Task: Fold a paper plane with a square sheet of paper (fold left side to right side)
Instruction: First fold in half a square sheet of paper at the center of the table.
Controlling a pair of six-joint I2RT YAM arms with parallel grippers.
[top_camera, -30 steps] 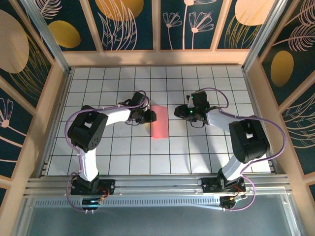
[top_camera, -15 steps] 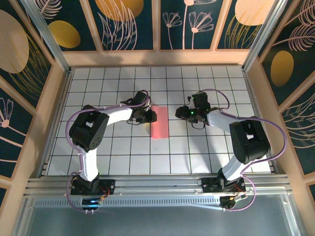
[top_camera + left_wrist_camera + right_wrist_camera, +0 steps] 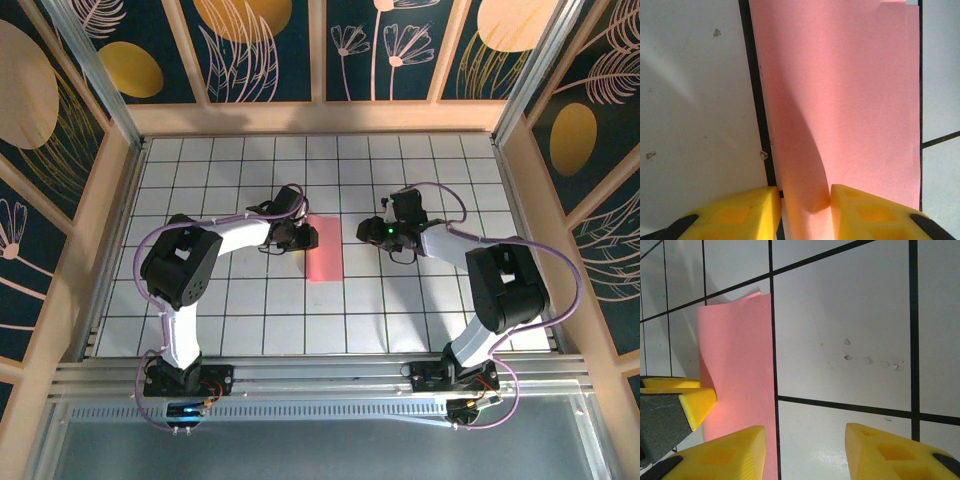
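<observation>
The square sheet of paper [image 3: 324, 250], salmon pink, lies folded in half as a narrow strip on the gridded table [image 3: 250, 300]. My left gripper [image 3: 305, 237] sits at the strip's upper left edge. In the left wrist view the rounded fold [image 3: 800, 165] bulges up between the yellow fingers [image 3: 865, 212] of the left gripper [image 3: 805, 210], which are closed against it. My right gripper [image 3: 365, 230] hovers a little to the right of the strip, open and empty [image 3: 805, 450]. The right wrist view shows the paper [image 3: 735, 355] with the left gripper's finger [image 3: 697, 405] at its far edge.
White tiles with black grid lines cover the table around the strip. Wooden walls [image 3: 115, 200] enclose it on the left, right and back. The two arm bases [image 3: 185, 375] stand at the near edge.
The right gripper is still just to the right of the paper. The left gripper stays at the fold, and the paper has not moved.
</observation>
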